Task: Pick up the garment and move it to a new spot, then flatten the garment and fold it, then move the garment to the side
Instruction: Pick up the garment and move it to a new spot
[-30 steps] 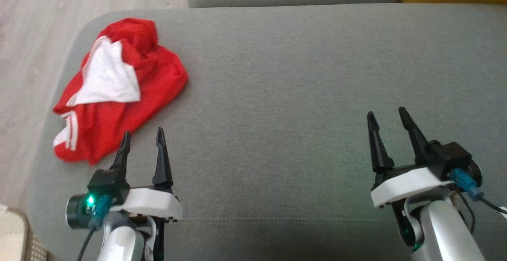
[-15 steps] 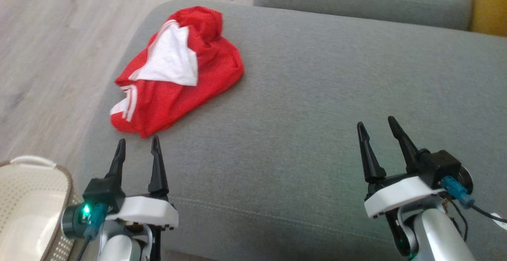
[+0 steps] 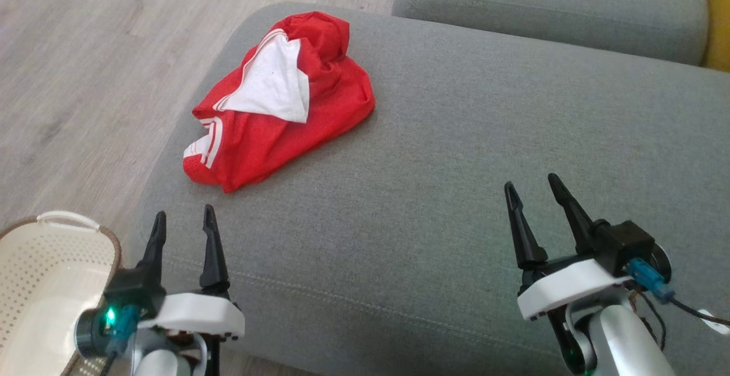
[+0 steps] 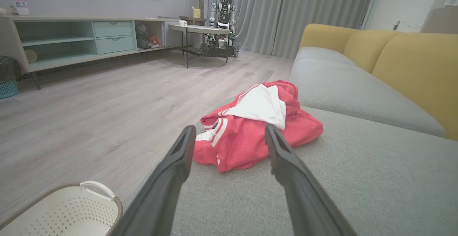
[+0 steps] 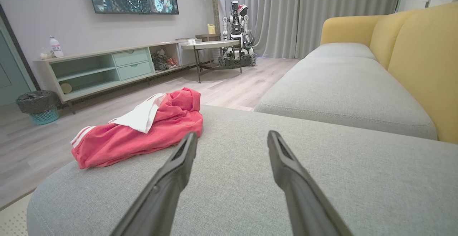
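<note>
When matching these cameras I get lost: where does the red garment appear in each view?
Head view: red garment, upper left of centre, at the left end of the grey cushion.
Left wrist view: centre of the picture.
Right wrist view: left of centre.
Shared landmark: the grey cushion it lies on.

The head view looks steeply down on the grey sofa cushion (image 3: 456, 205), with the red garment (image 3: 274, 119) at eleven o'clock. Both wrist views sit low over that cushion, facing almost level across it. The left has the garment close at twelve o'clock, the right farther off at ten o'clock. All three share cushion and garment.
</note>
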Tool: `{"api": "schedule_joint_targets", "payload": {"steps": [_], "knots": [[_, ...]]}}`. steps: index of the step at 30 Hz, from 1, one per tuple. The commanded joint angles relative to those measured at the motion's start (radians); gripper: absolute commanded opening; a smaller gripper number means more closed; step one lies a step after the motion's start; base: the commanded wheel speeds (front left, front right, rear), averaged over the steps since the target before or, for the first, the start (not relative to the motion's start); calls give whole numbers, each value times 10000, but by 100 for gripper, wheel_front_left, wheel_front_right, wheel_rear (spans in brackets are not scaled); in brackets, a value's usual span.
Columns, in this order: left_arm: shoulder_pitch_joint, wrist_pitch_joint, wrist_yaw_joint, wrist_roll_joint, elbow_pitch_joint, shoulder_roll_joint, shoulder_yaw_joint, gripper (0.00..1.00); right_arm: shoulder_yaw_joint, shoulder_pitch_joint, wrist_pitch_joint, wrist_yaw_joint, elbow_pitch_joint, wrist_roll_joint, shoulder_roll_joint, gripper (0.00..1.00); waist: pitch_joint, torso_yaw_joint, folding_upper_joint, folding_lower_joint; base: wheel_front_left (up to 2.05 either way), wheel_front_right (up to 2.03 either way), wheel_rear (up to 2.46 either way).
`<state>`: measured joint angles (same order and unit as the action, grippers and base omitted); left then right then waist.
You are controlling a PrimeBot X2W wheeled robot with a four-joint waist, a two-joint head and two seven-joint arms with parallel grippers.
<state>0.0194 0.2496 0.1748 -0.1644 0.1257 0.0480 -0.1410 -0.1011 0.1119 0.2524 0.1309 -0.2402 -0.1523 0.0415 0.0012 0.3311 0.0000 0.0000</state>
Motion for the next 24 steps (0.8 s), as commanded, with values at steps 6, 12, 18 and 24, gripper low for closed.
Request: {"api": "schedule_joint_targets", "payload": {"steps": [6,12,18,24], "knots": [[-524,122,-194,-560,-192,22,818,100,-249,324,93,-2,362,90,87,100,387,-284,0,0,0,0,0],[-1353,122,-786,-539,-184,22,1455,100,-124,650,93,-2,667,541,87,100,1302,-567,0,0,0,0,0],[-2745,122,-1599,-586,534,324,2034,100,24,1011,93,-2,970,1015,87,100,2281,-850,0,0,0,0,0],[-5239,-562,-2500,-968,2934,1289,2082,100,60,1452,93,-2,1336,1462,87,100,3277,-1220,0,0,0,0,0]]}}
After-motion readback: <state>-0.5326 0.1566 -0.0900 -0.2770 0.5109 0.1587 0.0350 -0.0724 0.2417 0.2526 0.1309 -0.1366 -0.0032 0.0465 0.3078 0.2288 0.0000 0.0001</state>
